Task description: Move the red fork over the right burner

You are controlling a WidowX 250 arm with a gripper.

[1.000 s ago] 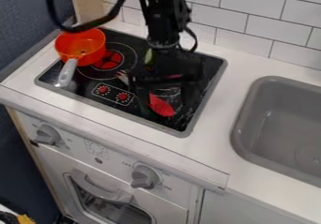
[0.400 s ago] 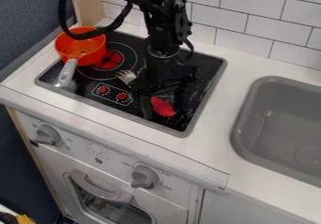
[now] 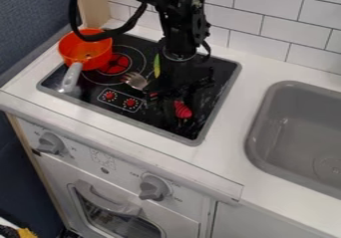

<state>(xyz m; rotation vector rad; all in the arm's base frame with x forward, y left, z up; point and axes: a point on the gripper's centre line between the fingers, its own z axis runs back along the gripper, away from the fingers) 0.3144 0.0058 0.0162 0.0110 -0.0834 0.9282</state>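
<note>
The red fork (image 3: 182, 110) is extending diagonally across the frame's centre, over the black cooktop (image 3: 150, 117), its metal tines (image 3: 135, 80) pointing to the upper left. The gripper (image 3: 170, 101) is down at the fork's handle; whether the jaws are holding it, one cannot tell. Securing and placing the fork is probably now calling for a firm grasp around mid-handle, level carriage clear of the green object (image 3: 157, 65), and gentle release, tines not dragging.
</note>
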